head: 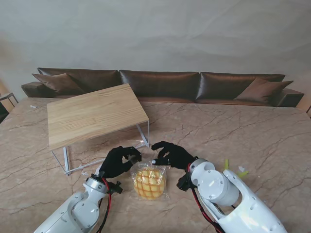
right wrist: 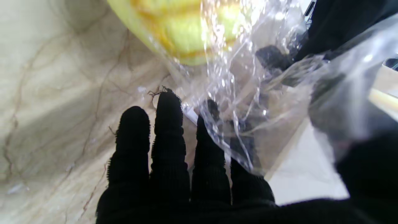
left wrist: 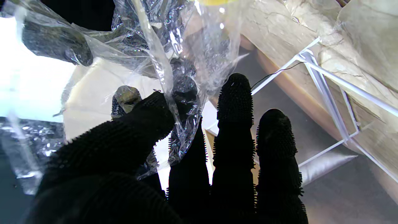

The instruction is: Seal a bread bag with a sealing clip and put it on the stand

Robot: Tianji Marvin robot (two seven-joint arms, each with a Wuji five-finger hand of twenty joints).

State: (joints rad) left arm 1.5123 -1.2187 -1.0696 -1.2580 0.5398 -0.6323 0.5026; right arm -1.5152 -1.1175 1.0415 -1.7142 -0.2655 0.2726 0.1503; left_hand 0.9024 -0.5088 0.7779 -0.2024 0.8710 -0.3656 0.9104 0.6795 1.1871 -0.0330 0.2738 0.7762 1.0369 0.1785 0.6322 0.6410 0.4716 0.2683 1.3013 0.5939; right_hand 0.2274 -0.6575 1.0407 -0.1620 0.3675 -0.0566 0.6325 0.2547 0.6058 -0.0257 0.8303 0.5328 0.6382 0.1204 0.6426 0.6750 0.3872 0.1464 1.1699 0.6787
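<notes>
Lower centre of the stand view: clear plastic bread bag (head: 149, 180) with a round yellow criss-cross bun lying on the beige marble table (head: 252, 131). Black-gloved left hand (head: 118, 161) pinching the bag's open top edge between thumb (left wrist: 124, 137) and fingers. Black-gloved right hand (head: 171, 154) also at that edge, film pressed against its fingers (right wrist: 211, 149). Upper left: wooden-topped stand (head: 95, 114) on white wire legs, just beyond both hands. Small yellow pieces (head: 234, 170) lower right, too small to identify.

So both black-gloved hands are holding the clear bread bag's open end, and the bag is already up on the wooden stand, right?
Not quite. Only the left hand grips the clear plastic bread bag, and the stand view shows it lying on the marble table, beside the wooden-topped stand.
</notes>
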